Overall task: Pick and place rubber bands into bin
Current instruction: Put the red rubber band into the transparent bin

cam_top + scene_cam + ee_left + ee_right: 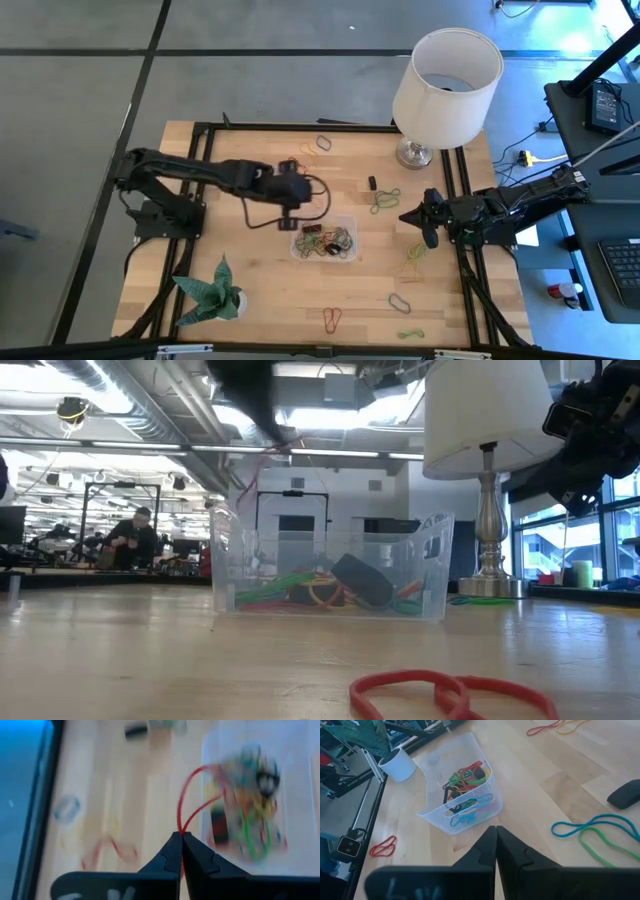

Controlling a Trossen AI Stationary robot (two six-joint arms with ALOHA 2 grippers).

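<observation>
Though blurred, left end effector (pixel 181 836) pinches red band (pixel 192 795).

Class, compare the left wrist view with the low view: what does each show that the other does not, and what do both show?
Only the left wrist view clearly shows the left gripper, shut on a red rubber band whose loop hangs over the table beside the bin.

Only the low view shows the white lamp on its metal stem, a red rubber band on the near table, and a person in the room behind.

Both show the clear bin with a tangle of coloured rubber bands inside, on the wooden table.
</observation>
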